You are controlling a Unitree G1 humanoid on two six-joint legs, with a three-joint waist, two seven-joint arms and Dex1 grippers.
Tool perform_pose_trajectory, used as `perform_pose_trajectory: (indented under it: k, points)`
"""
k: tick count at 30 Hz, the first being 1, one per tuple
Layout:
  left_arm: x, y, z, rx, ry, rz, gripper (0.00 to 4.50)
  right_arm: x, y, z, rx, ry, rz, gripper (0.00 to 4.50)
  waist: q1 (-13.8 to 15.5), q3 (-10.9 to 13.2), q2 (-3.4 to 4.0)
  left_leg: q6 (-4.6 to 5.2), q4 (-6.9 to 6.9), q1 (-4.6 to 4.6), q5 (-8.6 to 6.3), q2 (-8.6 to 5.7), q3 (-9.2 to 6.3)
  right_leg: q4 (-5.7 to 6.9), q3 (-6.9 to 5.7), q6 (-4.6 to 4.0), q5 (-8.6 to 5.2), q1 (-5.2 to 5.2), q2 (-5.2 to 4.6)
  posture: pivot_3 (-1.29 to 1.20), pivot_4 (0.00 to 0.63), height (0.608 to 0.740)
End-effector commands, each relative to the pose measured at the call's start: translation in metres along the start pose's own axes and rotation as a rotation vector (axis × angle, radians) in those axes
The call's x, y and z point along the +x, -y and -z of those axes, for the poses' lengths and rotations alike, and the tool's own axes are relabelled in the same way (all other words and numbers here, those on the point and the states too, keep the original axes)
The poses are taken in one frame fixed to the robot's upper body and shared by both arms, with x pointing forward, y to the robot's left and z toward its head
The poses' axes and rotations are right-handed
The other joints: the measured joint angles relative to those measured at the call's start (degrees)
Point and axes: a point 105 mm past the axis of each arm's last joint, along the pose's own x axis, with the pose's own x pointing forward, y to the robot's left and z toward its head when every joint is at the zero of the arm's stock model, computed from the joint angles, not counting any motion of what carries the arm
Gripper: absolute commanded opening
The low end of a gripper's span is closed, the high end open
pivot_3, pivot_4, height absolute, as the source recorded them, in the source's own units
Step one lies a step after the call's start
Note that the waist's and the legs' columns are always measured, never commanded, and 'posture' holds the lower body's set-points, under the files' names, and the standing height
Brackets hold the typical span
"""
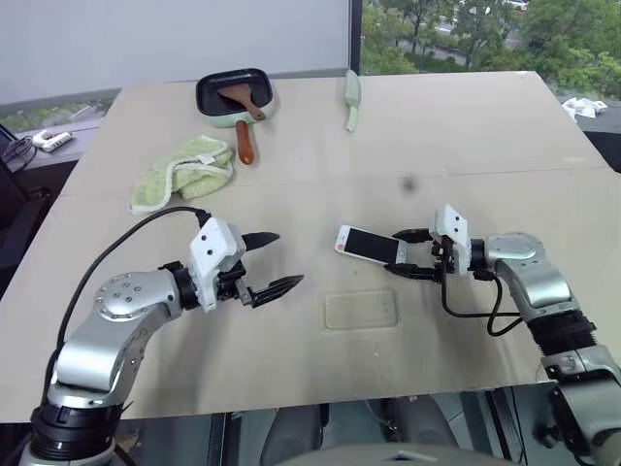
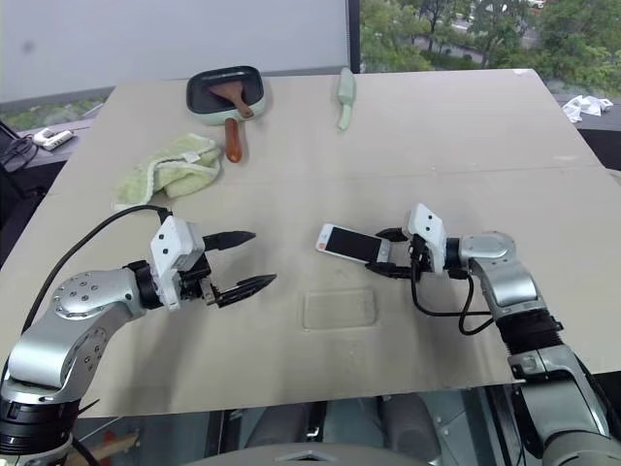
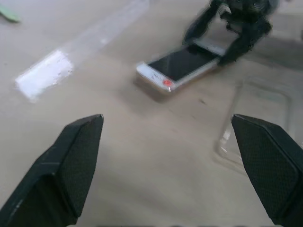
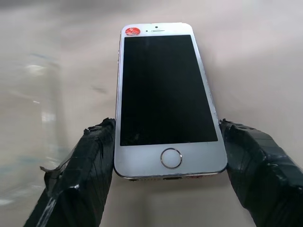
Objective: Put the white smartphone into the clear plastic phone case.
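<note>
Right gripper (image 1: 408, 254) jaws clamp the white smartphone (image 1: 370, 244) by its home-button end, screen up. Clear plastic phone case (image 1: 361, 311) lies on the bench (image 1: 466, 146) just beside it. Left gripper (image 1: 275, 262) hangs nearby, jaws spread wide, holding nothing.

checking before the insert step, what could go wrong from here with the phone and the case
1. The right end effector grips the white smartphone only by its home-button end, so the long free end could sag or slip out.
2. The clear plastic phone case lies loose on the table; the left end effector hovers open beside it, so pressing the phone in may push it away.
</note>
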Motion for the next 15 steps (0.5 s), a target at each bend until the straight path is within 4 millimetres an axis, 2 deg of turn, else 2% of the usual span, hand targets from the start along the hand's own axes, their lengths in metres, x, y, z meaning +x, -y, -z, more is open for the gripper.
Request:
perform_pose_trajectory:
  k: [1,3,6,9,12,15]
  points:
    - [0.001,0.003,-0.006,0.048,0.021,0.038,4.5,-0.006,-0.026,-0.023,-0.049,0.055,-0.109,3.02,0.2,0.0,0.0,0.0,0.0,0.0,0.0,0.0,-0.02,0.0,-0.03,0.0,0.0,0.01,0.0,0.0,0.15,0.74]
    - [0.006,0.0,-0.014,0.065,0.047,0.059,4.5,-0.01,-0.038,-0.026,-0.056,0.044,-0.158,3.02,1.2,0.0,0.01,0.01,0.0,-0.02,0.0,0.0,-0.1,-0.04,-0.12,-0.01,-0.01,0.03,-0.01,0.0,0.15,0.74]
    - [0.015,0.001,-0.023,0.068,0.084,0.115,4.5,-0.016,-0.043,-0.024,-0.071,-0.001,-0.19,3.02,1.5,0.0,-0.01,0.01,0.09,-0.05,0.0,-0.08,-0.12,-0.02,-0.17,0.0,0.0,0.05,0.11,0.0,0.15,0.74]
    - [0.025,0.008,-0.022,0.084,0.07,0.18,4.5,-0.02,-0.05,-0.015,-0.102,-0.052,-0.225,3.02,1.5,0.0,-0.02,0.01,0.14,-0.04,0.0,-0.13,-0.12,-0.02,-0.17,0.01,0.0,0.11,0.11,0.0,0.15,0.74]
    - [0.036,0.018,-0.017,0.096,0.053,0.245,4.5,-0.018,-0.054,-0.018,-0.107,-0.03,-0.232,3.02,1.3,0.0,-0.02,0.01,0.12,-0.04,0.01,-0.14,-0.1,-0.02,-0.15,0.01,0.0,0.09,0.14,0.0,0.15,0.74]
    - [0.047,0.028,-0.019,0.091,0.08,0.302,4.5,-0.018,-0.054,-0.012,-0.128,-0.073,-0.242,3.02,1.3,0.0,-0.02,0.0,0.11,-0.04,0.01,-0.08,-0.1,-0.02,-0.14,0.01,0.0,0.07,0.22,0.0,0.15,0.74]
